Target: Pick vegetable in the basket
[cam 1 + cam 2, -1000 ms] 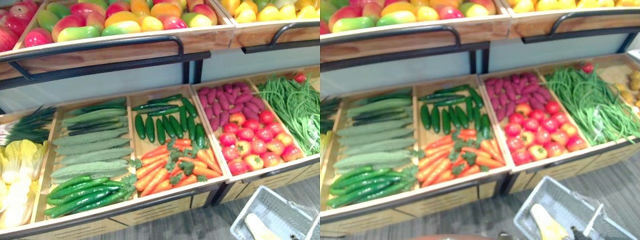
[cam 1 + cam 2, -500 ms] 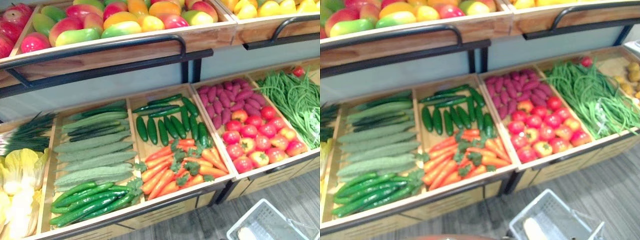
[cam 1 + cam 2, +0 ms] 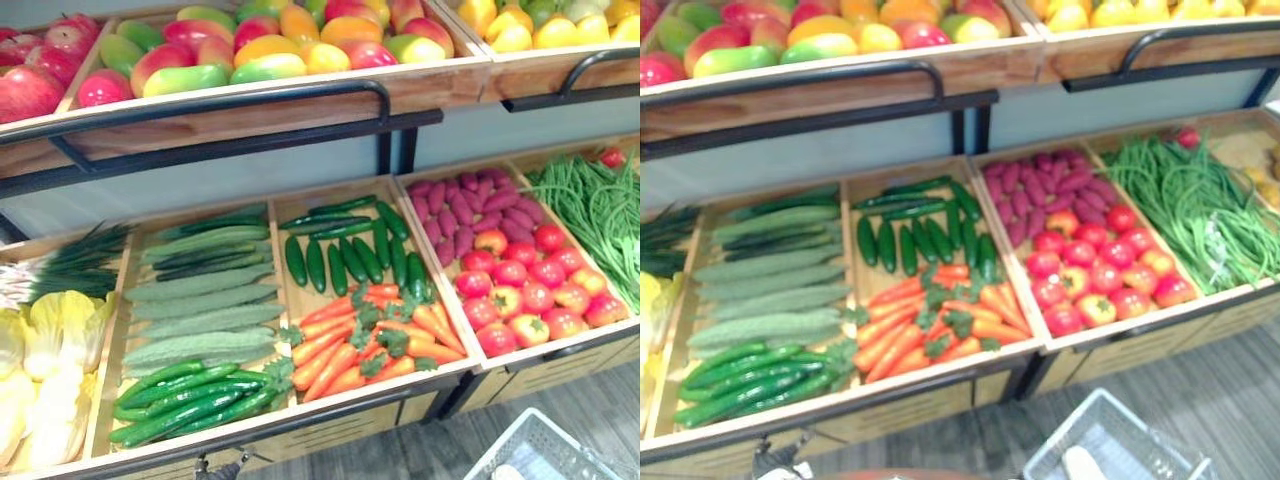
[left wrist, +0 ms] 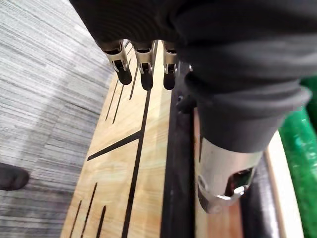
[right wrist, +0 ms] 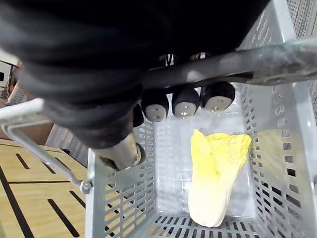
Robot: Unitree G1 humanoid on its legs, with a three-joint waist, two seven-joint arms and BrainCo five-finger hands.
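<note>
Fingers [image 5: 185, 102] of the right hand [image 5: 109, 94] are curled round the grey handle [image 5: 277, 59] of the basket [image 5: 119, 198]; we record a closed grip on that bar. Inside the basket one pale yellow cabbage [image 5: 215, 173] lies lengthwise on the slotted bottom, its frilled leaf end nearer the fingers.

We find the left hand [image 4: 237, 99] hanging beside the wooden front [image 4: 143, 163] of the produce stand. Its fingers [image 4: 146, 74] are straight and relaxed and its thumb [image 4: 223, 191] stands apart; it holds nothing. We cannot tell whether the fingertips touch the wood.

From the head views, the basket sits at the lower right, in front of the stand and above the grey floor [image 3: 480, 440].

The lower shelf holds, from the robot's left:
- more cabbages [image 3: 40, 350] and green onions [image 3: 70, 265]
- ridged gourds [image 3: 200, 300] above slim cucumbers [image 3: 190, 395]
- dark cucumbers [image 3: 340, 260] above carrots [image 3: 370, 345]
- purple sweet potatoes [image 3: 465, 205] above tomatoes [image 3: 530, 290]
- green beans [image 3: 600, 210]

The upper shelf carries mangoes [image 3: 260, 50].
</note>
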